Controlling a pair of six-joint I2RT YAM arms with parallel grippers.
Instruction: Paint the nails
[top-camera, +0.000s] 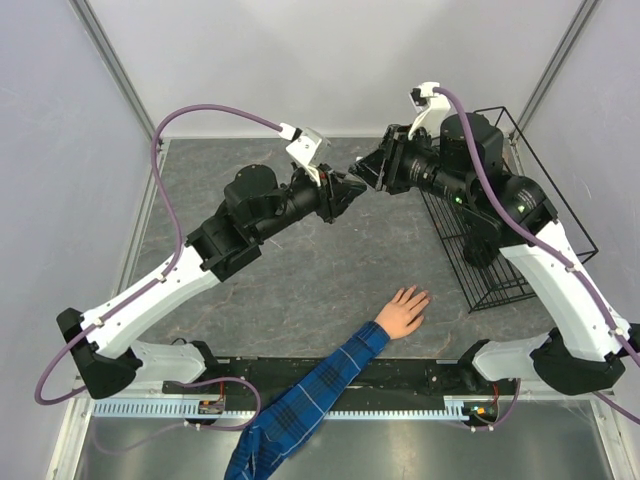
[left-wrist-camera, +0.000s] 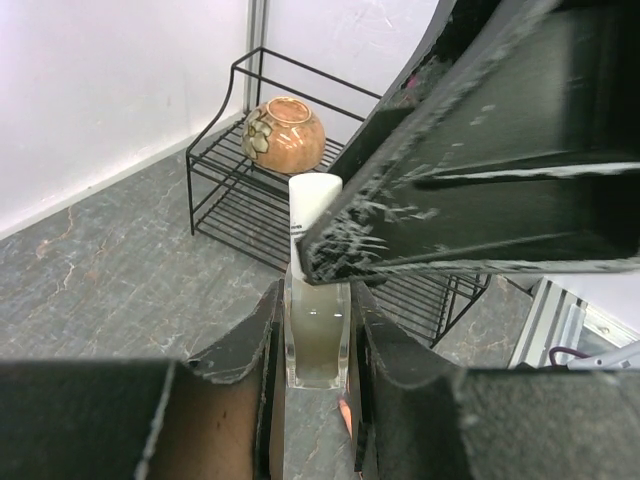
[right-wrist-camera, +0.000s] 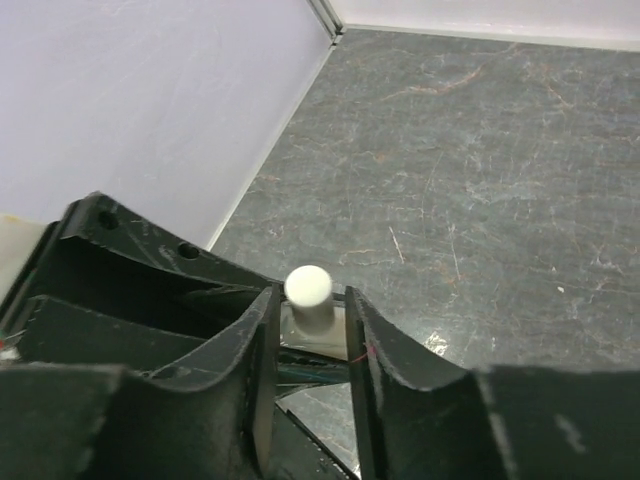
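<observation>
The 2 arms are meeting in mid-air above the far half of the table (top-camera: 290, 275). The left gripper (left-wrist-camera: 315, 300) is clenching a small clear bottle (left-wrist-camera: 317, 345) between its fingers, holding it upright. The right gripper (right-wrist-camera: 310, 300) is straddling the bottle's white cap (right-wrist-camera: 308, 286); whether its fingers are pressing on it cannot be told. The nails (top-camera: 419, 296), too small to make out, are lying with the hand (top-camera: 403, 309) flat on the table near the front edge, well apart from both grippers, its plaid sleeve (top-camera: 310, 395) trailing back. A brown bowl (left-wrist-camera: 283, 133) is sitting in the wire rack (top-camera: 505, 270).
</observation>
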